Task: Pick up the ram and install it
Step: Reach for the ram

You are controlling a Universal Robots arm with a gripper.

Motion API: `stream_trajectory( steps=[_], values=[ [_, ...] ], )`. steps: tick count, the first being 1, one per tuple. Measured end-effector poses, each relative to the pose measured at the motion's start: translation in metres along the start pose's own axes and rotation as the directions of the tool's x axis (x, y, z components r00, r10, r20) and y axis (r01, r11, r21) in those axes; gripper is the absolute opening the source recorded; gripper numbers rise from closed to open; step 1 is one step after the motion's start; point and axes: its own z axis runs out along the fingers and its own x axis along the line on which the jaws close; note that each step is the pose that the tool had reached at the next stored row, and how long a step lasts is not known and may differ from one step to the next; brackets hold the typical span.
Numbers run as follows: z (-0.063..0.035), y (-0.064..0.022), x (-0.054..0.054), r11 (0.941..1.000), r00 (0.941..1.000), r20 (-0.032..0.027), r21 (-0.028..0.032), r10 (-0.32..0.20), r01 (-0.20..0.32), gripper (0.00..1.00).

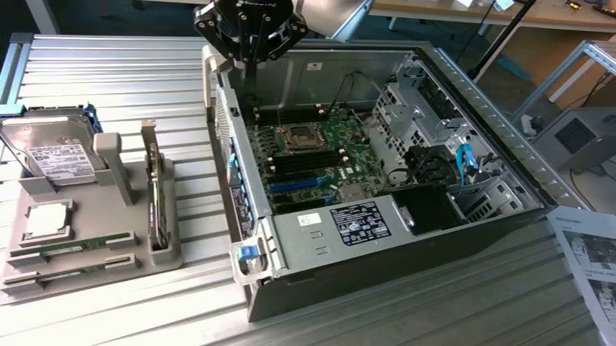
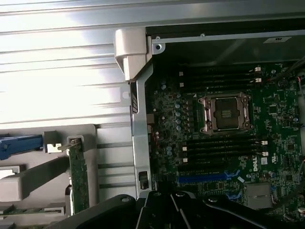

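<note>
So your closed, empty gripper [image 1: 252,71] hovers over the PC case [image 1: 500,124] edge, the ram [image 1: 75,246] lying crosswise in its tray [image 1: 169,254], well off to the exterior view's left.

Ribbed grey metal tabletop [image 1: 115,65], with a wooden desk [image 1: 452,9] on brownish floor [image 1: 553,40] beyond

An open computer case [image 1: 313,241] lies on the ribbed counter [image 1: 115,65], green motherboard [image 1: 322,162] and CPU socket [image 1: 300,134] facing up. At the exterior view's left, a gray tray [image 1: 144,265] holds a hard drive [image 1: 53,155] and an upright card [image 1: 152,180].

The hand [image 1: 252,72] is cut off at the exterior view's top.
</note>
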Motion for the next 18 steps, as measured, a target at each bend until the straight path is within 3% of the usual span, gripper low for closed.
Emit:
stream_trajectory(
  steps=[18],
  values=[
    [-0.0011, -0.0031, 0.039, 1.0, 1.0, 0.0, 0.0, 0.0, 0.0, 0.11]
  ],
)
